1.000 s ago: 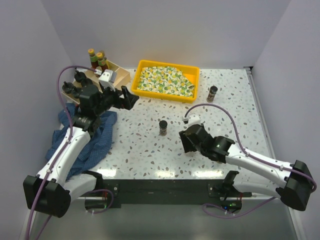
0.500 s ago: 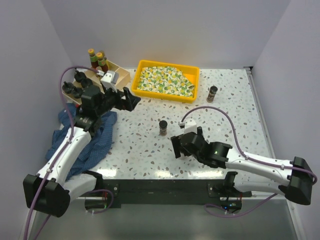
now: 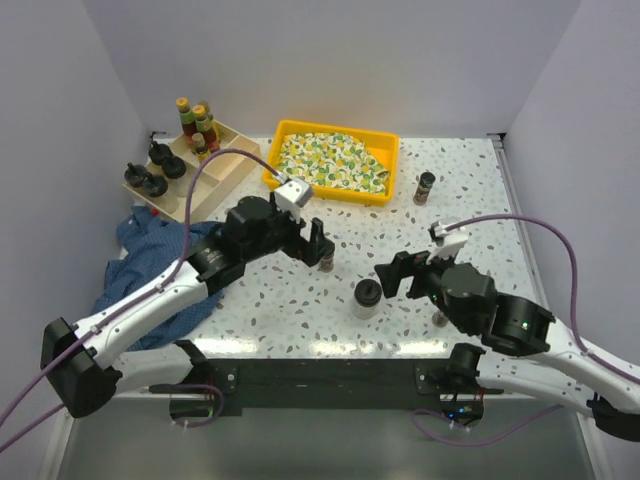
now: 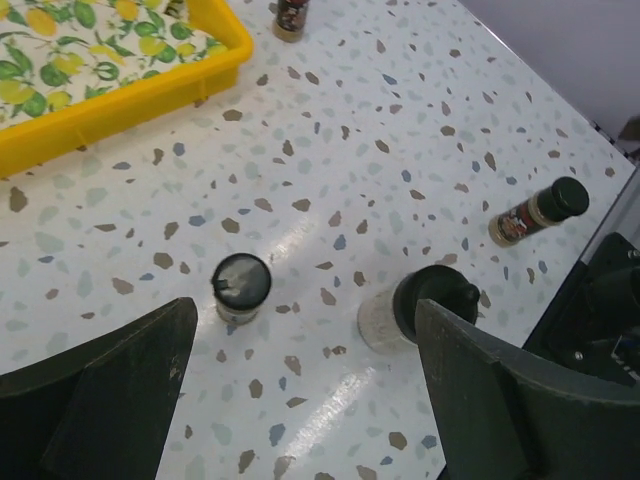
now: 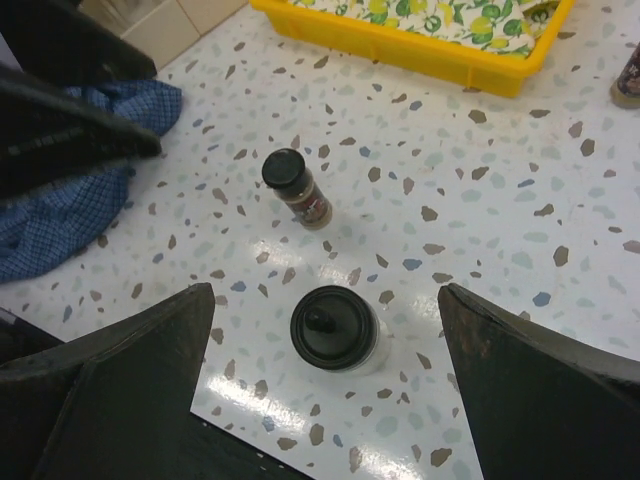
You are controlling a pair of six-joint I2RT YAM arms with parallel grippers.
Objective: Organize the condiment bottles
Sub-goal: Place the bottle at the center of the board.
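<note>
A clear squat bottle (image 3: pixel 367 297) (image 5: pixel 335 328) (image 4: pixel 415 308) with a black knobbed cap stands alone near the table's front. My right gripper (image 5: pixel 325 300) (image 3: pixel 396 274) hovers above it, open, its fingers well apart from the bottle. A brown spice jar (image 3: pixel 325 255) (image 4: pixel 241 287) (image 5: pixel 298 187) stands just behind the squat bottle. My left gripper (image 4: pixel 305 335) (image 3: pixel 317 246) hangs open over it, holding nothing. Two more spice jars stand at the back right (image 3: pixel 425 187) (image 4: pixel 290 18) and by the right arm (image 3: pixel 438 319) (image 4: pixel 537 211). Slim sauce bottles (image 3: pixel 192 120) and black-capped bottles (image 3: pixel 152 170) sit in the wooden box (image 3: pixel 215 175).
A yellow tray (image 3: pixel 275 160) (image 5: pixel 400 48) with lemon-patterned cloth sits at the back centre. A crumpled blue cloth (image 3: pixel 145 275) (image 5: pixel 60 205) lies at the left, under the left arm. Purple cables loop over both arms. Walls close in the left and right sides.
My right gripper opened, let go of the squat bottle and rose straight up. My left arm swung from the wooden box to the table's middle, above the spice jar.
</note>
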